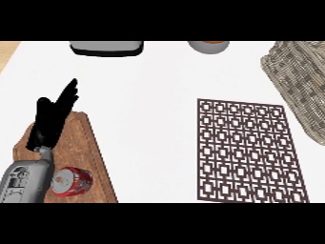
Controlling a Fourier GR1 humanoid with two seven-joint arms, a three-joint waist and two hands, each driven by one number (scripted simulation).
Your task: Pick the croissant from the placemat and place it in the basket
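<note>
The brown lattice placemat lies flat on the white counter at the right, and nothing rests on it. A woven wicker basket sits at the far right, just beyond the mat's upper right corner; its inside is hard to make out. No croissant shows anywhere in the head view. My left hand stands at the left with straight fingers pointing up, holding nothing, far from the mat and the basket. My right hand is out of the picture.
A wooden cutting board lies under my left forearm, with a red can on its near end. A grey appliance and a small bowl stand at the back edge. Wood floor shows past the counter's left edge.
</note>
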